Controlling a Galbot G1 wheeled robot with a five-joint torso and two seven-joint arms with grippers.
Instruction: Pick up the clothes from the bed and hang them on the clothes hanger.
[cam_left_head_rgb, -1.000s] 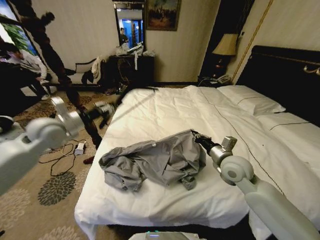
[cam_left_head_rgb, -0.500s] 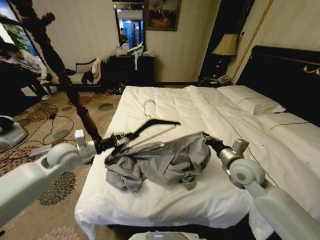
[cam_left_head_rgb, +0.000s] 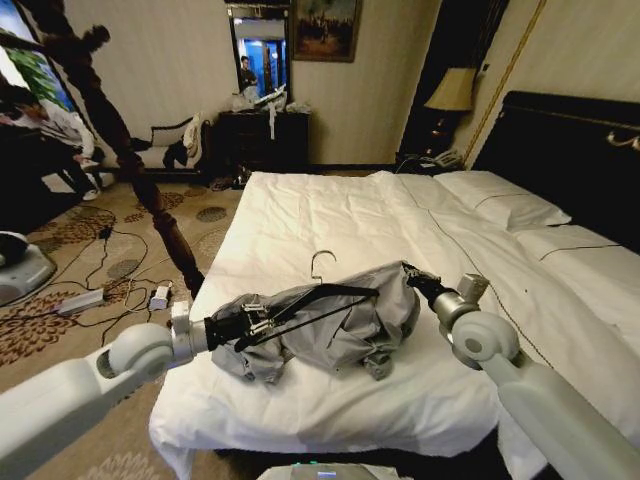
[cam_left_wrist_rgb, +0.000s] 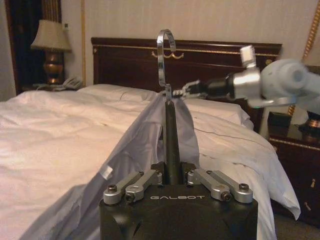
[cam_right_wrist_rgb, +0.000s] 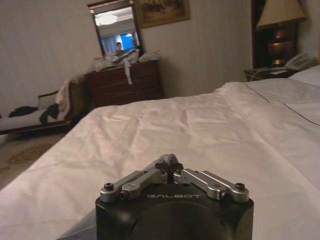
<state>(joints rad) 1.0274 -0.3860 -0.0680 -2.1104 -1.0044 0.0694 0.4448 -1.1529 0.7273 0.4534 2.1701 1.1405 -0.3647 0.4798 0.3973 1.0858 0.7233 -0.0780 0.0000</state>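
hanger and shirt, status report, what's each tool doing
Left tool shut on clothes hanger, hanger against the grey shirt. Right tool shut on the shirt's raised edge. Shirt bunched on the bed. Nothing in the way.

White rounded arms, silver wrist joints, black "GALBOT"-marked end effector (cam_left_wrist_rgb: 172, 175) housings, screwed silver linkages.
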